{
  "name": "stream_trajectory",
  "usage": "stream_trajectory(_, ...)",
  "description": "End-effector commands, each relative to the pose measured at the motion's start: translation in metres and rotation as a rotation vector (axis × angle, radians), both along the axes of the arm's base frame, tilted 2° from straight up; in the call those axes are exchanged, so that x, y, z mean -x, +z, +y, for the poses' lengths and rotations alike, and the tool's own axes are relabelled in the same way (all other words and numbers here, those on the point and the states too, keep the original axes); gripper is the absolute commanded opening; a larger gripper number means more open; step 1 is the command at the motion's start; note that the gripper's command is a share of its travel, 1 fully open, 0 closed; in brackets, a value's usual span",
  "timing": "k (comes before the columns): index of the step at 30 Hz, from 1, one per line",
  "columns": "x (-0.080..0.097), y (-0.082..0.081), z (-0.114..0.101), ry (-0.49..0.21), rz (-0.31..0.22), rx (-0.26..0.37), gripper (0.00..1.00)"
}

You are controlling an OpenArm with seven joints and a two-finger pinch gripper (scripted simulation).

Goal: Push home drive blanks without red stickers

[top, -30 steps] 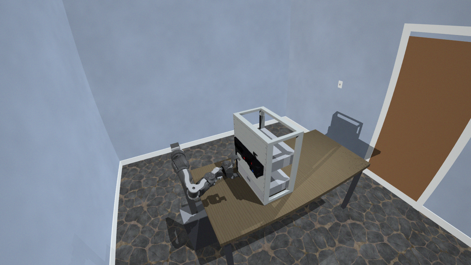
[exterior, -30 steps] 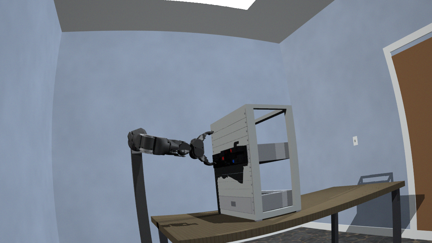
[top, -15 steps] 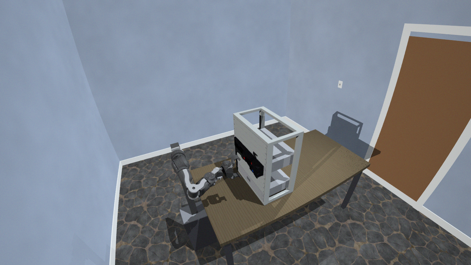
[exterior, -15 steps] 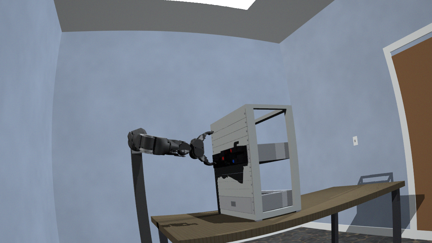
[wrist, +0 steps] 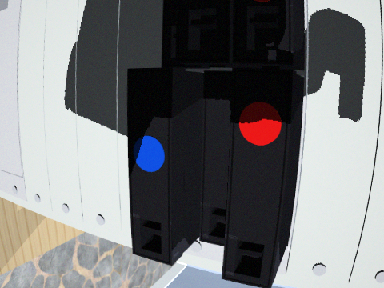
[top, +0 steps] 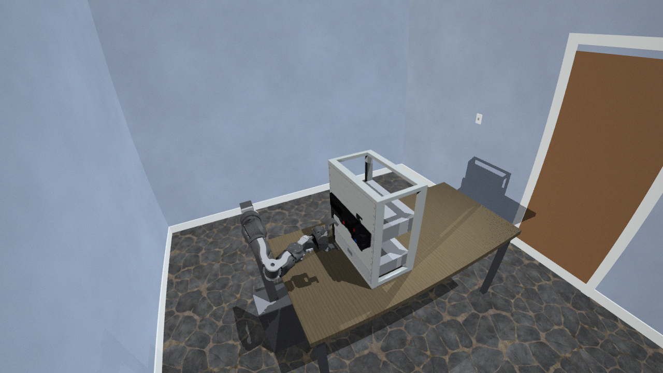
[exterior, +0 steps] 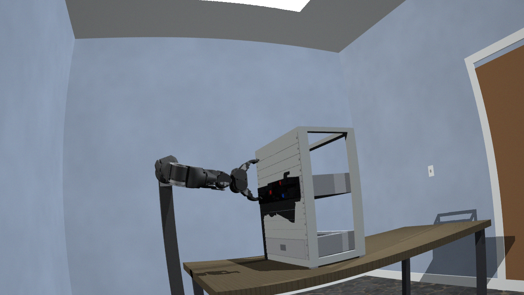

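The white rack point(top: 376, 217) stands on the wooden table, and its black storage chassis point(exterior: 280, 190) sits at mid height in the front. In the wrist view a blank with a blue sticker point(wrist: 150, 154) and a blank with a red sticker point(wrist: 259, 130) stand out of the chassis side by side. My gripper point(exterior: 256, 179) is open wide and empty, just in front of the rack's face at chassis height. Its fingertips are close to the face; I cannot tell if they touch. The fingers do not show in the wrist view.
The arm's pedestal point(top: 273, 306) stands at the table's near-left end. White blanking panels point(exterior: 283, 227) cover the rack front above and below the chassis. Grey shelves point(exterior: 331, 183) sit inside the open frame. The rack's shadow falls on the wall behind the table.
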State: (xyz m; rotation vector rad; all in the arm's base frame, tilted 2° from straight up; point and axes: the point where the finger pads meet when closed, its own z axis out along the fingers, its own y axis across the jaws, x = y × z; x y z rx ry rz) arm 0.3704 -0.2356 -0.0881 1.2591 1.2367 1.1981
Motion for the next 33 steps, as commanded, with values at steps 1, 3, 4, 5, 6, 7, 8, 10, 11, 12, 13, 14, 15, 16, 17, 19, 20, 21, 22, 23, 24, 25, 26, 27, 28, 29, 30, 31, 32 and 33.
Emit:
stream_trajectory(1, 0.0001, 0.0024, 0.0003, 0.003, -0.008, 0.000, 1.00)
stream_trajectory(3, 0.0001, 0.0024, 0.0003, 0.003, -0.008, 0.000, 1.00)
stream_trajectory(4, 0.0001, 0.0024, 0.0003, 0.003, -0.008, 0.000, 1.00)
stream_trajectory(5, 0.0001, 0.0024, 0.0003, 0.003, -0.008, 0.000, 1.00)
stream_trajectory(6, 0.0001, 0.0024, 0.0003, 0.003, -0.008, 0.000, 1.00)
stream_trajectory(7, 0.0001, 0.0024, 0.0003, 0.003, -0.008, 0.000, 1.00)
stream_trajectory(8, 0.0001, 0.0024, 0.0003, 0.003, -0.008, 0.000, 1.00)
stream_trajectory(10, 0.0001, 0.0024, 0.0003, 0.003, -0.008, 0.000, 1.00)
stream_trajectory(11, 0.0001, 0.0024, 0.0003, 0.003, -0.008, 0.000, 1.00)
stream_trajectory(12, 0.0001, 0.0024, 0.0003, 0.003, -0.008, 0.000, 1.00)
stream_trajectory(13, 0.0001, 0.0024, 0.0003, 0.003, -0.008, 0.000, 1.00)
stream_trajectory(14, 0.0001, 0.0024, 0.0003, 0.003, -0.008, 0.000, 1.00)
stream_trajectory(15, 0.0001, 0.0024, 0.0003, 0.003, -0.008, 0.000, 1.00)
stream_trajectory(16, 0.0001, 0.0024, 0.0003, 0.003, -0.008, 0.000, 1.00)
stream_trajectory(17, 0.0001, 0.0024, 0.0003, 0.003, -0.008, 0.000, 1.00)
stream_trajectory(19, 0.0001, 0.0024, 0.0003, 0.003, -0.008, 0.000, 1.00)
stream_trajectory(20, 0.0001, 0.0024, 0.0003, 0.003, -0.008, 0.000, 1.00)
stream_trajectory(21, 0.0001, 0.0024, 0.0003, 0.003, -0.008, 0.000, 1.00)
stream_trajectory(22, 0.0001, 0.0024, 0.0003, 0.003, -0.008, 0.000, 1.00)
stream_trajectory(23, 0.0001, 0.0024, 0.0003, 0.003, -0.008, 0.000, 0.00)
stream_trajectory(24, 0.0001, 0.0024, 0.0003, 0.003, -0.008, 0.000, 0.00)
stream_trajectory(25, 0.0001, 0.0024, 0.0003, 0.003, -0.008, 0.000, 0.00)
stream_trajectory(26, 0.0001, 0.0024, 0.0003, 0.003, -0.008, 0.000, 0.00)
stream_trajectory(27, 0.0001, 0.0024, 0.0003, 0.003, -0.008, 0.000, 0.00)
stream_trajectory(28, 0.0001, 0.0024, 0.0003, 0.003, -0.008, 0.000, 0.00)
stream_trajectory(29, 0.0001, 0.0024, 0.0003, 0.003, -0.008, 0.000, 0.00)
stream_trajectory(30, 0.0001, 0.0024, 0.0003, 0.003, -0.008, 0.000, 0.00)
stream_trajectory(31, 0.0001, 0.0024, 0.0003, 0.003, -0.008, 0.000, 0.00)
stream_trajectory(32, 0.0001, 0.0024, 0.0003, 0.003, -0.008, 0.000, 0.00)
stream_trajectory(33, 0.0001, 0.0024, 0.0003, 0.003, -0.008, 0.000, 0.00)
